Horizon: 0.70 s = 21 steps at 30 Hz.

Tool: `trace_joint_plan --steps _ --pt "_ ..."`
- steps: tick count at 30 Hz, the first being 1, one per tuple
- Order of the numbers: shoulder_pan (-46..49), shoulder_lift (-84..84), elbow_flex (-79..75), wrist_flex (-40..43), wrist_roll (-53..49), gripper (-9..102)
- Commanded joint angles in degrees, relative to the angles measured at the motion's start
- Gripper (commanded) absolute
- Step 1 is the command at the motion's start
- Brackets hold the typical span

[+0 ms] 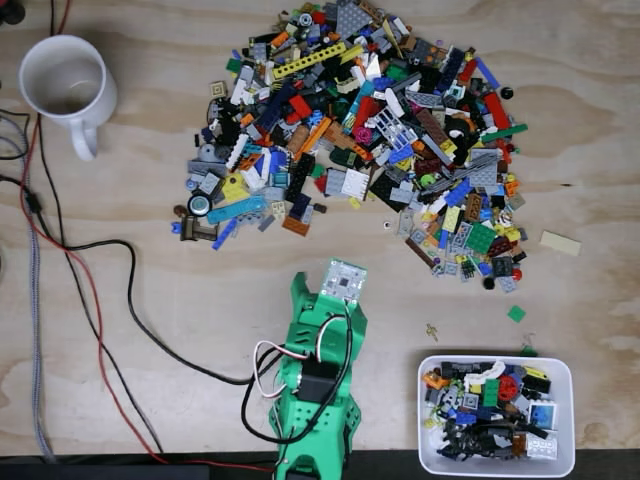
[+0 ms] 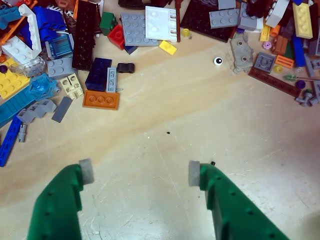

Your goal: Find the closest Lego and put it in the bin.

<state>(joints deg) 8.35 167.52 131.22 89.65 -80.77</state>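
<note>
Hovering: green arm (image 1: 318,385) poised over bare wooden surface (image 1: 150,400), just short of the pile's near edge, in the fixed view.
Jaws: about half open in the wrist view, gripper (image 2: 140,173) empty, one grey pad on each green finger (image 2: 86,171), nothing between them but bare wood, touching no brick.
Lego pile: one big heap of loose pieces (image 1: 360,140) across the upper middle of the fixed view, too many to count, every colour going.
Closest Lego: one orange flat plate (image 2: 101,99) lies at the pile's near edge, up and left of the gap between the jaws in the wrist view, with three studs showing; a dark blue brick (image 2: 98,74) sits just beyond it.
Strays: one small round white eye piece (image 2: 218,61) alone on the wood; one tan plate (image 1: 560,243) and one small green tile (image 1: 516,313) apart from the heap at right in the fixed view.
Bin: one white tray (image 1: 571,420), lower right in the fixed view, well apart from the arm, already holding a jumble of pieces.
Mug: one white mug (image 1: 66,85), upper left.
Cables: black, red and grey leads (image 1: 100,300) trail down the left side.
</note>
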Motion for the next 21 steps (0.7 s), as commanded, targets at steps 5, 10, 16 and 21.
trace_joint_plan --steps 5,10,16,21 --pt "-4.13 -0.79 -3.34 -2.55 2.11 26" --pt "-4.13 -0.79 -3.34 -2.46 2.02 26" --pt "-4.66 -0.7 -3.34 -2.55 2.2 26" --pt "-6.68 -1.85 -3.43 -2.02 2.9 26"
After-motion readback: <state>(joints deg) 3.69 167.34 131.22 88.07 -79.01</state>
